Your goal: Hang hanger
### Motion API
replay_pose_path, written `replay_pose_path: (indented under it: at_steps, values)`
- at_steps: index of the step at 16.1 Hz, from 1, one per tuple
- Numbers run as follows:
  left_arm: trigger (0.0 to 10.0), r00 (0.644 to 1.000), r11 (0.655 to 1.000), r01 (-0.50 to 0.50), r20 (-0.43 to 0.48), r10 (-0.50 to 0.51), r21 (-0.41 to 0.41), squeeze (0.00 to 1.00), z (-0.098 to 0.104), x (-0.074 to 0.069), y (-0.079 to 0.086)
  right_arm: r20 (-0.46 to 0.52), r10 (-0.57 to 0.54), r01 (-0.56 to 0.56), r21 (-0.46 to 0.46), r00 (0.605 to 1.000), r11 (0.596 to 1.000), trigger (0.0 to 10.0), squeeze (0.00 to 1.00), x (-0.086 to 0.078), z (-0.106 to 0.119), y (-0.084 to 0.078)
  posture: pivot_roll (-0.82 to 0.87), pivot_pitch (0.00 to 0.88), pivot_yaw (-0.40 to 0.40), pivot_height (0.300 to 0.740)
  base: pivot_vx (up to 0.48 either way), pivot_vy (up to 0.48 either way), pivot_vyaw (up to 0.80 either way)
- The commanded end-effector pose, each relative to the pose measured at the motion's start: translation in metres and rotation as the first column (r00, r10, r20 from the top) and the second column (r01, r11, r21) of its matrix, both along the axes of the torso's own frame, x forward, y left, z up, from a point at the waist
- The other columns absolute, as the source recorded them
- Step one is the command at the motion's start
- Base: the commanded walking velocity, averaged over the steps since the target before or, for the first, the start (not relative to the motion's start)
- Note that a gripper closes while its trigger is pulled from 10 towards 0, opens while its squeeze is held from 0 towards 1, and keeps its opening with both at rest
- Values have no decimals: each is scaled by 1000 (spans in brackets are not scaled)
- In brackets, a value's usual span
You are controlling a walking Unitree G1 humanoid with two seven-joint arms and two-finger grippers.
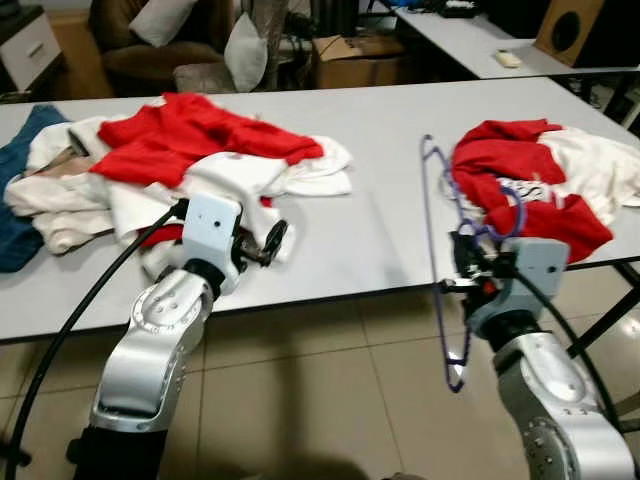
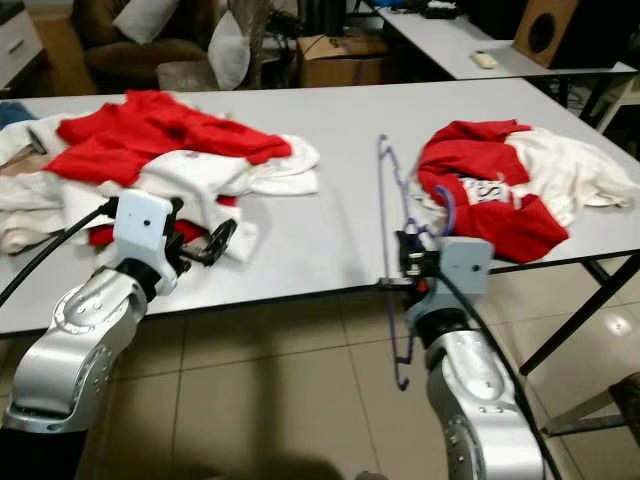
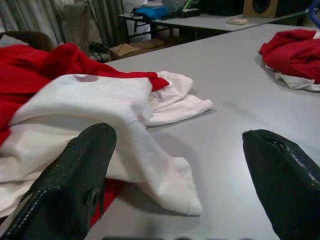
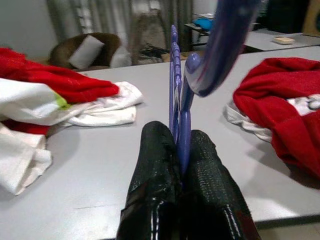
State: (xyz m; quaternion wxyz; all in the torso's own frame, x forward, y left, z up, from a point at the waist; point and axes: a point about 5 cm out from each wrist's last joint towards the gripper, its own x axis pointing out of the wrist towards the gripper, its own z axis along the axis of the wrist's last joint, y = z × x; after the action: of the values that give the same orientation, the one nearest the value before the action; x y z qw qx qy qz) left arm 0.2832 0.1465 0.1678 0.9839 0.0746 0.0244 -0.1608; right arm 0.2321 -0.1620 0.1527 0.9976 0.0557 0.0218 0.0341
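Observation:
A purple hanger (image 4: pixel 173 80) stands on edge at the table's front edge, and its lower part hangs below the tabletop. My right gripper (image 1: pixel 466 252) is shut on it near the middle; the right wrist view shows both black fingers (image 4: pixel 155 165) pressed on the purple bar. My left gripper (image 1: pixel 268 242) is open just above the grey table (image 1: pixel 380 120), its fingertips beside a white garment (image 3: pixel 100 115) at the edge of the left clothes pile (image 1: pixel 190 150). Nothing is between its fingers (image 3: pixel 70 180).
A second pile of red and white clothes (image 1: pixel 545 185) lies on the table's right end, just behind the hanger. Behind the table are a cardboard box (image 1: pixel 355 60), an armchair with pillows (image 1: pixel 165 40) and another table (image 1: pixel 470 40). Tiled floor (image 1: pixel 330 390) lies below, with black table legs (image 2: pixel 575 320) at the right.

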Motion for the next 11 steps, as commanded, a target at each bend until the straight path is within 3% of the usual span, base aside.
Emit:
replay_pose_path:
  at_steps: [1, 7, 10, 11]
  values:
    - [10000, 1000, 1000, -11, 1, 11, 3, 0, 0, 2, 3, 0, -12, 12, -8, 1000, 1000, 10000, 0, 3, 1, -1, -137, 0, 24, 740, 0, 285, 0]
    - [10000, 1000, 1000, 11, -12, -11, 9, 0, -3, 2, 0, -21, -4, 3, -7, 1000, 1000, 10000, 0, -2, -2, 2, -138, 0, 35, 740, 0, 290, -760]
    - [10000, 1000, 1000, -4, 19, 4, 22, 0, 0, 6, 2, -18, 21, -22, -36, 1000, 999, 10000, 0, -2, -1, 6, -148, 0, 41, 740, 0, 96, 0]
    - [10000, 1000, 999, -24, 19, 23, 37, 0, 0, 6, 2, -18, 28, -29, -46, 999, 999, 10000, 0, -3, -1, 6, -142, 0, 40, 740, 0, -480, 0]
